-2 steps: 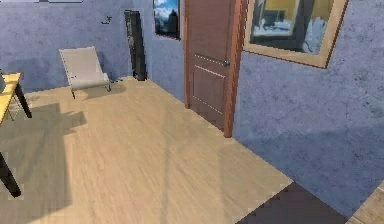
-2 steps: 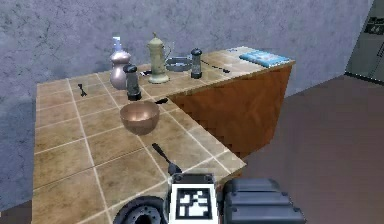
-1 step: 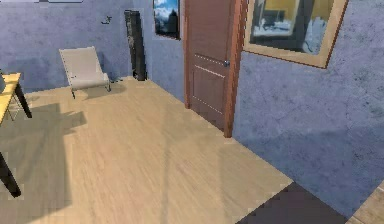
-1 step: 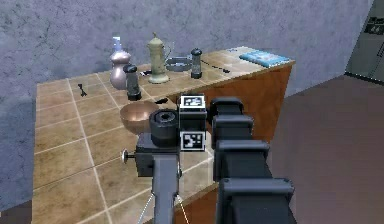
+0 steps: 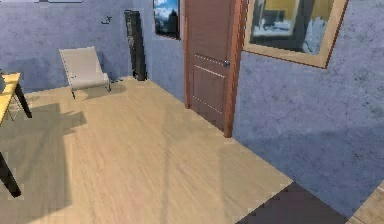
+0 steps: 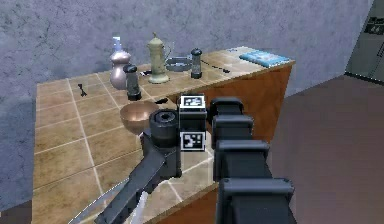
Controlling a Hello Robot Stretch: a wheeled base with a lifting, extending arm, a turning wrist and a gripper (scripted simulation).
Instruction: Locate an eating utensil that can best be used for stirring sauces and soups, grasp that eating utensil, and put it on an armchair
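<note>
The pincer (image 6: 128, 192) is shown against the tiled bench (image 6: 60, 150) near a brown bowl (image 6: 136, 116); whether anything is held cannot be told.

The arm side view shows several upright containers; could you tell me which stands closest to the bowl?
The short black-and-grey shaker, next to the bowl; the pale vase, beige bottle and black shaker stand farther off.

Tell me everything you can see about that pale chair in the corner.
The armchair is pale cream, seemingly padded, with a tall back leaning rearward over a low seat. It stands upright on the light wooden floor, close before the blue wall, left of a tall dark upright box.
</note>
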